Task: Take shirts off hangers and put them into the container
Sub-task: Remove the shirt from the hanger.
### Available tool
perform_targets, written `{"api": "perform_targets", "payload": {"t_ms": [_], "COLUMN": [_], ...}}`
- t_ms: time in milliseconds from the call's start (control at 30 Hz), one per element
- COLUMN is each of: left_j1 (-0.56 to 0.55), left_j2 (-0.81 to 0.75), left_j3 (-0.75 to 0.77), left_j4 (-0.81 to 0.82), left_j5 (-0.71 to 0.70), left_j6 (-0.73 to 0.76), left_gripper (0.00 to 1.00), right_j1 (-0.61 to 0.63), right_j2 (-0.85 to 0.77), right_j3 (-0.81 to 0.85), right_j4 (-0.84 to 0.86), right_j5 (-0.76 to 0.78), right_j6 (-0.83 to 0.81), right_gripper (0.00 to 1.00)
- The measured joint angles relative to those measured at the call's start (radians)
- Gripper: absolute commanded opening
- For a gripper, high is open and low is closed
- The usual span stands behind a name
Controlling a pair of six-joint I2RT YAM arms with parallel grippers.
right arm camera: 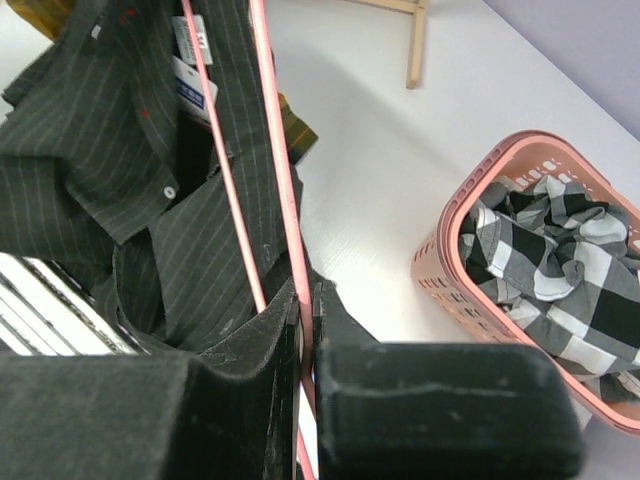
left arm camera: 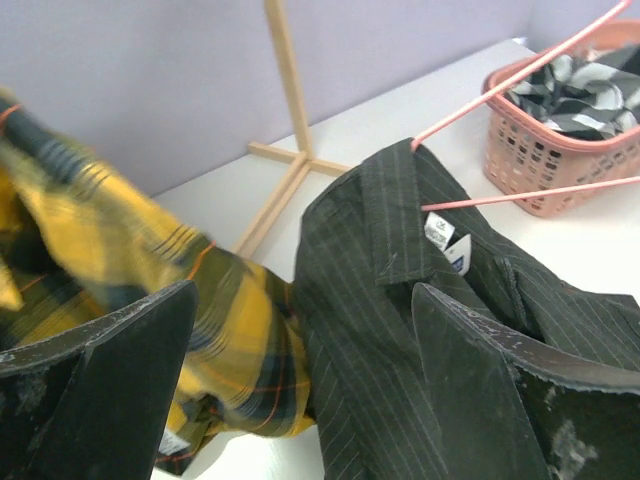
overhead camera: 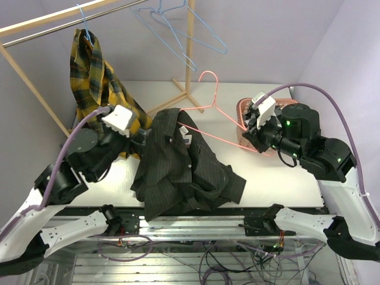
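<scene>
A dark pinstriped shirt [overhead camera: 178, 166] lies crumpled at the table's front middle, with a pink hanger [overhead camera: 208, 107] still partly inside its collar [left arm camera: 400, 230]. My right gripper [right arm camera: 308, 290] is shut on the pink hanger's wire [right arm camera: 275, 150], next to the salmon basket [right arm camera: 450, 230]. A black-and-white checked shirt [right arm camera: 560, 260] lies in that basket. My left gripper [left arm camera: 303, 290] hangs open just above the pinstriped shirt's shoulder, holding nothing. A yellow plaid shirt [overhead camera: 95, 77] hangs from a blue hanger [overhead camera: 85, 24] on the rack, its hem reaching the table beside my left gripper [overhead camera: 139, 139].
Two bare blue hangers [overhead camera: 178, 29] hang from the rack's top rail. The wooden rack post [overhead camera: 190, 53] and its cross foot [left arm camera: 290, 160] stand at the back middle of the table. The basket's rim [overhead camera: 242, 113] shows behind my right gripper [overhead camera: 249, 127].
</scene>
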Motion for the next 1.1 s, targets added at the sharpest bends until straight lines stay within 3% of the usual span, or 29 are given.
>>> {"api": "perform_targets", "payload": {"t_ms": [267,300,367,500,633,867,1100], "left_j1": [0.000,0.000,0.000,0.000,0.000,0.000,0.000], "left_j2": [-0.137,-0.149,-0.166,-0.171,-0.131,-0.039,-0.094], "left_j3": [-0.053,-0.059,-0.064,-0.064,-0.063,-0.060,-0.088], "left_j4": [-0.045,-0.050,-0.055,-0.059,-0.064,-0.108,-0.113], "left_j5": [-0.121,-0.132,-0.151,-0.175,-0.180,-0.199,-0.227], "left_j6": [-0.024,-0.027,-0.029,-0.024,-0.016,-0.012,-0.010], "left_gripper": [0.99,0.93,0.67,0.40,0.35,0.38,0.39], "right_j1": [0.000,0.000,0.000,0.001,0.001,0.001,0.001], "right_j2": [0.061,0.067,0.077,0.092,0.113,0.136,0.112], "right_j3": [0.142,0.158,0.179,0.169,0.124,0.145,0.162], "right_j4": [-0.066,-0.075,-0.092,-0.121,-0.158,-0.207,-0.208], "right_j5": [-0.023,-0.023,-0.024,-0.031,-0.040,-0.024,-0.031], "right_j6": [0.016,0.021,0.035,0.070,0.106,0.157,0.183], "right_gripper": [0.00,0.00,0.00,0.00,0.00,0.00,0.00]}}
